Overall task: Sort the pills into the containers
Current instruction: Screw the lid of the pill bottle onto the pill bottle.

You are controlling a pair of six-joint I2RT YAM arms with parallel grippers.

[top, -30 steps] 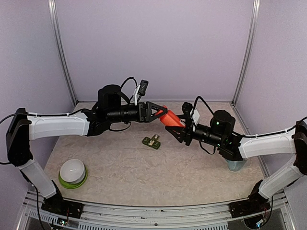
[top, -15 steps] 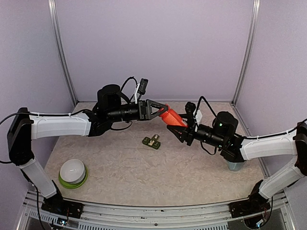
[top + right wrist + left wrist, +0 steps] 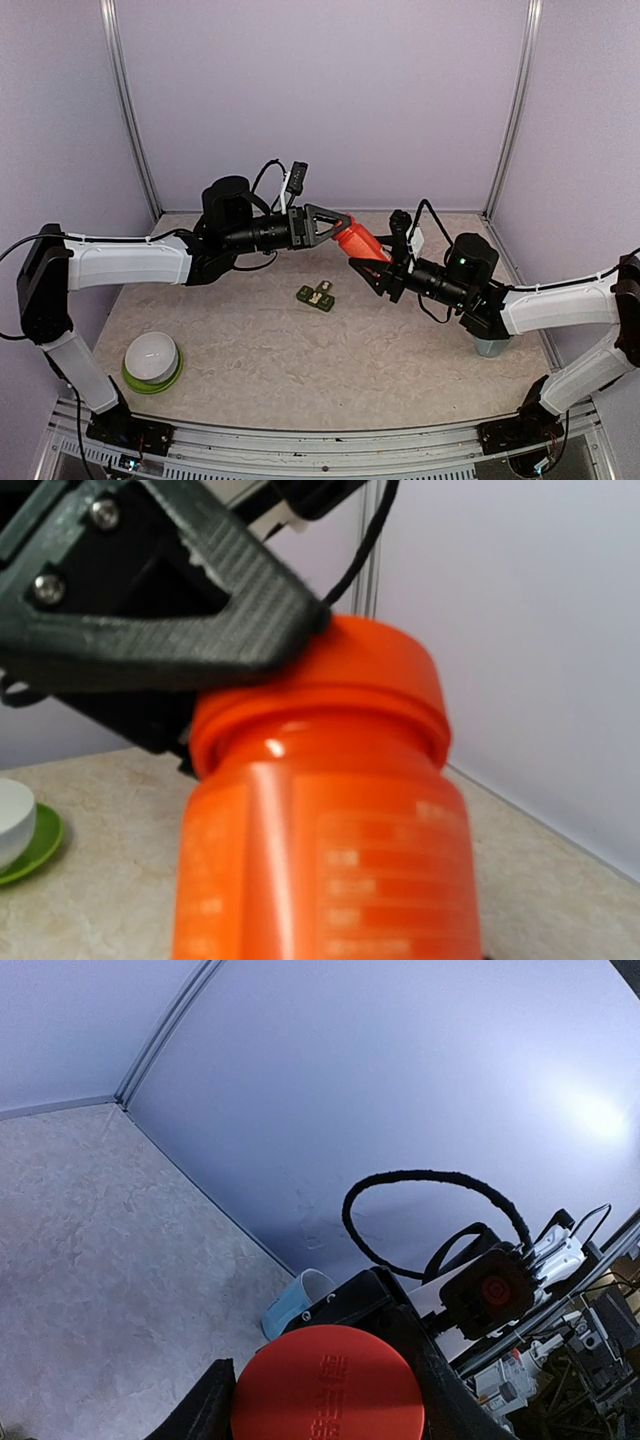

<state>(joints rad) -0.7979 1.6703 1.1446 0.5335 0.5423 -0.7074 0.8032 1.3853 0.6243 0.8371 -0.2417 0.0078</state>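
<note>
An orange-red bottle (image 3: 362,245) hangs in mid-air between both grippers, tilted, above the back middle of the table. My left gripper (image 3: 336,228) is shut on its orange cap (image 3: 328,1385), with the black fingers (image 3: 205,1410) on either side of it. My right gripper (image 3: 374,271) is shut on the bottle's body (image 3: 320,850), which fills the right wrist view and hides its own fingers. The dark green strip of containers (image 3: 316,297) lies on the table below and left of the bottle, with a small pale piece on it. No loose pills show.
A white bowl on a green saucer (image 3: 152,360) sits at the front left and also shows in the right wrist view (image 3: 15,830). A pale blue mug (image 3: 490,346) stands under the right arm and also shows in the left wrist view (image 3: 295,1300). Walls close the back and sides.
The bottle and both grippers have shifted slightly up. The left gripper has closed further; the right grip is unchanged. The strip and saucer have not moved.
</note>
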